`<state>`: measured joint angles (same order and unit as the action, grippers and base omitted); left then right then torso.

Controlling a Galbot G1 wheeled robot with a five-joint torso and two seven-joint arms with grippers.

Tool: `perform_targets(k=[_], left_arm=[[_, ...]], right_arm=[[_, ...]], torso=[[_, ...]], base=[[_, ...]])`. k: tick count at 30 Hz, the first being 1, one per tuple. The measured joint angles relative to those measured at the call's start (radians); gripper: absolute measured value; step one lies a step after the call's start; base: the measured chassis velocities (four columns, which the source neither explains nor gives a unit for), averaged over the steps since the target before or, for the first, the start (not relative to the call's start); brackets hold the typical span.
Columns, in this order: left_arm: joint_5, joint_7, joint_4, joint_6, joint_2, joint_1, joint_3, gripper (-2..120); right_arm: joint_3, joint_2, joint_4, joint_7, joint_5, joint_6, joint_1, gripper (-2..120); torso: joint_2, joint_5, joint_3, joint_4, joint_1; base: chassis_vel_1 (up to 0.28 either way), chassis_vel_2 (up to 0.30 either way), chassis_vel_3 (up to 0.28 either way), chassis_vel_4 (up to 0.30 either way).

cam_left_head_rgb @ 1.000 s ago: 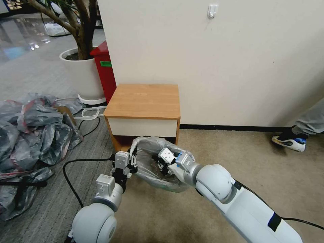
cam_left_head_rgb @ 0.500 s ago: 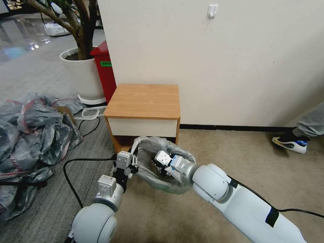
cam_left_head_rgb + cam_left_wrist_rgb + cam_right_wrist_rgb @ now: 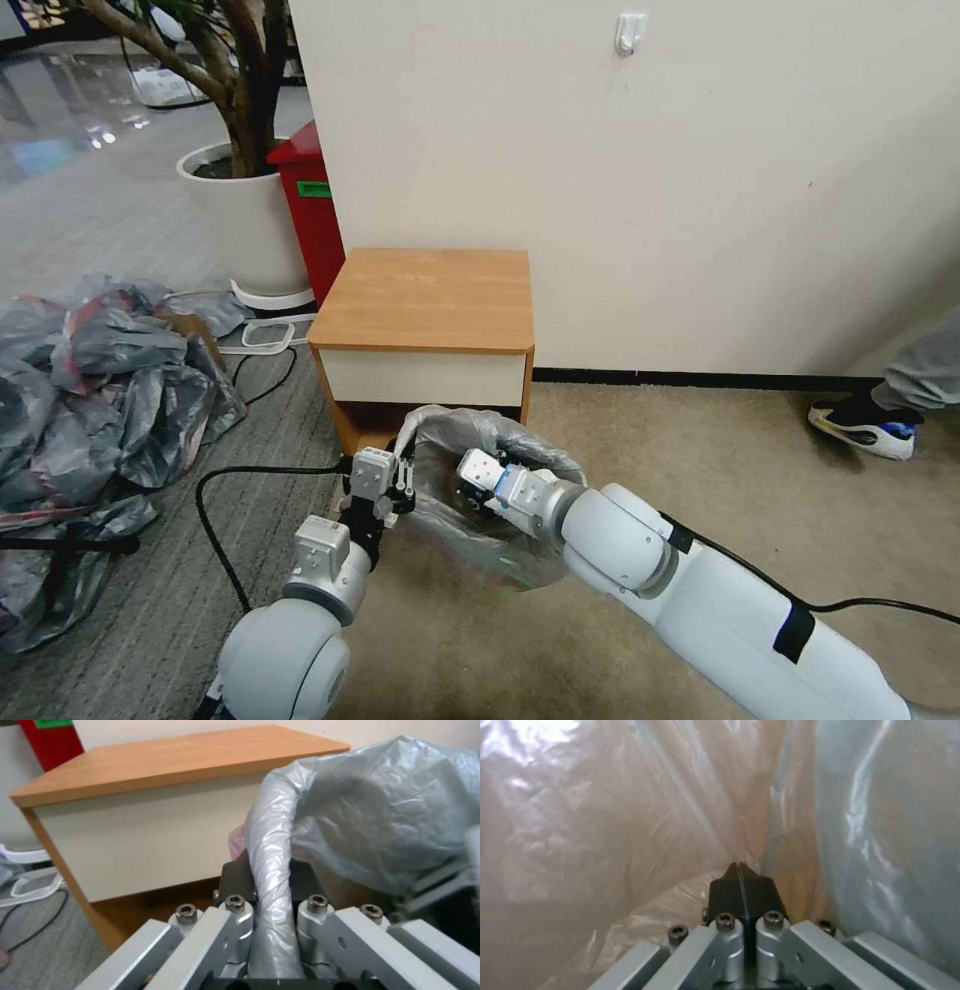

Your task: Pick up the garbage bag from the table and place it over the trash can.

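The grey translucent garbage bag point(image 3: 495, 440) is held open in the air, just in front of the table point(image 3: 430, 300). The beige floor point(image 3: 620, 825) shows faintly through the film. My left gripper point(image 3: 398, 478) is at the bag's left side, shut on the rolled rim. In the left wrist view that rim point(image 3: 272, 843) runs between the fingers point(image 3: 235, 881). Deep inside the bag's mouth is my right gripper point(image 3: 468, 490), its black pads point(image 3: 740, 888) pressed together with nothing seen between them.
A large heap of grey bags point(image 3: 90, 400) lies on the left floor, with a black cable point(image 3: 225, 480) running from my left gripper back to my left arm. A red box point(image 3: 315, 210) and white planter point(image 3: 245, 220) stand behind the table. A person's shoe point(image 3: 865, 425) is far right.
My right arm has pushed farther left and deeper into the bag. The bag's rim has spread wider, and my left gripper has shifted slightly right with the rim.
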<state>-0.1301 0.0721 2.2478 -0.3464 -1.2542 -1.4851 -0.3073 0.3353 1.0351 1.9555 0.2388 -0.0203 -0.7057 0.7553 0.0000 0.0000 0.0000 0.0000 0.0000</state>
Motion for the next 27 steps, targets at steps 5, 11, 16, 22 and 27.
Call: perform_targets(k=[5,11,16,22,27], left_arm=[[-0.001,0.0,0.003,-0.004,-0.002,0.002,0.014,7],[-0.026,0.004,0.002,-0.025,-0.01,0.016,0.017,7],[-0.038,0.006,0.0,-0.03,-0.019,0.019,0.025,7],[-0.038,0.006,0.002,-0.03,-0.026,0.013,0.03,7],[-0.032,0.007,0.004,-0.03,-0.032,0.01,0.03,7]], right_arm=[[0.019,0.004,-0.024,0.022,-0.008,0.0,-0.023,0],[0.025,0.008,-0.047,0.027,-0.009,0.001,-0.027,0],[0.025,0.014,-0.071,0.032,-0.009,0.001,-0.036,0],[0.037,0.024,-0.102,0.035,-0.007,0.001,-0.051,0],[0.04,0.042,-0.127,0.035,-0.009,0.001,-0.054,0]], torso=[[0.0,0.0,0.0,0.0,0.0],[0.0,0.0,0.0,0.0,0.0],[0.0,0.0,0.0,0.0,0.0],[0.0,0.0,0.0,0.0,0.0],[0.0,0.0,0.0,0.0001,0.0]], base=[[0.0,0.0,0.0,0.0],[0.0,0.0,0.0,0.0],[0.0,0.0,0.0,0.0],[0.0,0.0,0.0,0.0],[0.0,0.0,0.0,0.0]])
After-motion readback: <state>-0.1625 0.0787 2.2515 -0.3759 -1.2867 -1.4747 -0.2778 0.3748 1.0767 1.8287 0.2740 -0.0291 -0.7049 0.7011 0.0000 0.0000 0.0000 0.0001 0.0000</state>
